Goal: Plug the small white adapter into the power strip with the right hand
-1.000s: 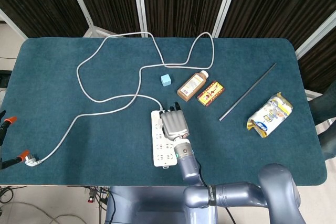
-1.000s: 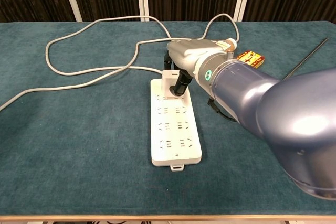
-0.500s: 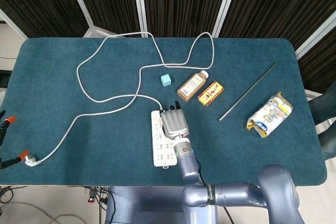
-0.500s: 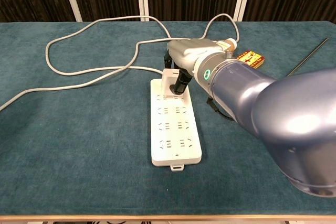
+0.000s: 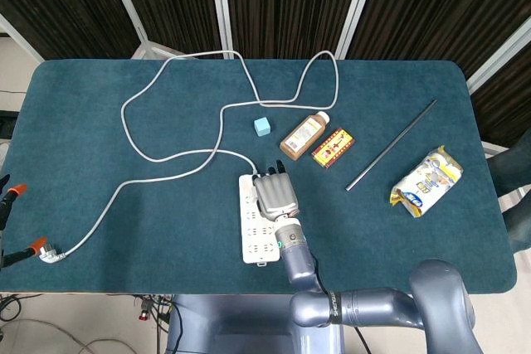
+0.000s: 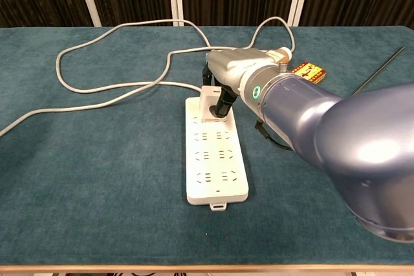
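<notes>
One right hand (image 6: 234,69) gripping adapter (image 6: 209,99)

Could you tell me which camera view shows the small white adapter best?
The chest view: the small white adapter shows side-on between the right hand's fingers, at the far end of the power strip. In the head view the right hand covers it almost completely from above.

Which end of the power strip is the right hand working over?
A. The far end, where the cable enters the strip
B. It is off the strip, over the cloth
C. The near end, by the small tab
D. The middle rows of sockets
A: in the chest view the right hand holds the small white adapter at the power strip's far end, where the grey cable joins.
</notes>
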### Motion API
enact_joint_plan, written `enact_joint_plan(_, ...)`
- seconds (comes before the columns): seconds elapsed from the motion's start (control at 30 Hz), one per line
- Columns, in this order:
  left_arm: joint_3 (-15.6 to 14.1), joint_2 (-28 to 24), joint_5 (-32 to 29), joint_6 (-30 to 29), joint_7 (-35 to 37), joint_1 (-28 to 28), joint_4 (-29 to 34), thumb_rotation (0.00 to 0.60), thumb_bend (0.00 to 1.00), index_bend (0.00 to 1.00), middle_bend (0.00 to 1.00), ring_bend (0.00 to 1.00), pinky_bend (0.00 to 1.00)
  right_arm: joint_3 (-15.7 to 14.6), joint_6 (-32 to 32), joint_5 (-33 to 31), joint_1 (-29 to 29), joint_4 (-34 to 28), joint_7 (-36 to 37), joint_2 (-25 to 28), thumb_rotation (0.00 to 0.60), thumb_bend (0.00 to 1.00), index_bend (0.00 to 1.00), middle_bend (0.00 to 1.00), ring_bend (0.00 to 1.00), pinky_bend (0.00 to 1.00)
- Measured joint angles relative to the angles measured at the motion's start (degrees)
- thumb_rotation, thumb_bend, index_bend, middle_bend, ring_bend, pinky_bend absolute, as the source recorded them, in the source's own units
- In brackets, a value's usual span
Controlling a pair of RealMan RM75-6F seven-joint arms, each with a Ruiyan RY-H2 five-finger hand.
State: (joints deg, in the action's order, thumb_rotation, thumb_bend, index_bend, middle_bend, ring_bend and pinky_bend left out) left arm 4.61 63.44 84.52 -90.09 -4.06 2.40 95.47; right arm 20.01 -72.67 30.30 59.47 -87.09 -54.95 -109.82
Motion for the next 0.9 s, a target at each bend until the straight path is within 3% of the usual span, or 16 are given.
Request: enact_joint_plan(0.9,0.11,0.02,-0.15,0.01,0.03,0.02,-0.10,0.600,0.09,0.19,0.00,0.00,0.00,-0.23,0.62,0.87,-0.01,1.50,-0.52,-1.07,0.600,0.55,0.60,0.48,0.26,0.10)
